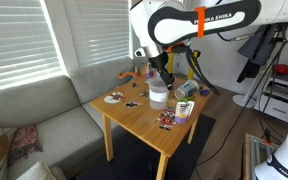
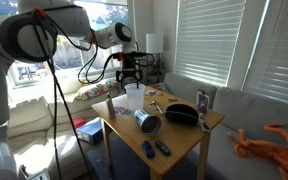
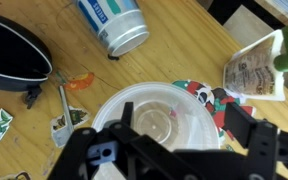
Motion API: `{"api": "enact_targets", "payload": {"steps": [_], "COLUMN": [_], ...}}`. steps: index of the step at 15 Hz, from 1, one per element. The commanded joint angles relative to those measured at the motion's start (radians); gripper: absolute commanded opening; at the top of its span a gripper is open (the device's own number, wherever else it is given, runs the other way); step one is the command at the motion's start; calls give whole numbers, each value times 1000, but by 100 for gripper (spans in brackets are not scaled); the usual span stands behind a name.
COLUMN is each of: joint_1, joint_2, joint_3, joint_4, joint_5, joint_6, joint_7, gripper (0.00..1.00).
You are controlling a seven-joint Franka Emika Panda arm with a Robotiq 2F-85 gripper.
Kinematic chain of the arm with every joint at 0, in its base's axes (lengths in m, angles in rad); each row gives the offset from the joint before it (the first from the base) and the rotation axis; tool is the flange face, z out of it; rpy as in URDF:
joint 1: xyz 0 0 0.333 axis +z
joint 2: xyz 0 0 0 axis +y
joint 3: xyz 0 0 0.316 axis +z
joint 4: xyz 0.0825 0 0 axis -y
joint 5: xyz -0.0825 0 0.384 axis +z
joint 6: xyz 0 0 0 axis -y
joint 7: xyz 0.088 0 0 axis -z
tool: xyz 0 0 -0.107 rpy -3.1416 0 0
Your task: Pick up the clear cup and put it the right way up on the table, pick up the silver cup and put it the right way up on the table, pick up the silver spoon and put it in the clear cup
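Sofa and blinds behind. In an exterior view the wooden table [image 1: 134, 120] carries the clear cup [image 1: 157, 96], upright and directly under the gripper [image 1: 160, 73]. In an exterior view the silver cup [image 2: 147, 122] lies on its side, apart from the fingers. Wrist view: fingers [image 3: 259, 140] spread wide and gripping nothing, flanking the clear cup's open mouth. The silver cup lies diagonally beyond the fingertips.

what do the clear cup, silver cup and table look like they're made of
Clear cup: probably plastic, milky translucent walls, matte.
Silver cup: likely metal, shiny grey with bright reflections.
Table: wood or wood veneer, light brown, grain lines in the wrist view.
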Motion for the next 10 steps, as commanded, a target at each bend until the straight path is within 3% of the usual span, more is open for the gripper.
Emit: {"api": "enact_targets", "payload": {"steps": [1,10], "joint_1": [-56,-244], "joint_2": [-64,-221], "joint_3": [-33,-205], "joint_4": [-18,-282], "joint_5": [126,363], "joint_6": [5,103], "joint_7": [65,113], "gripper": [100,100]}}
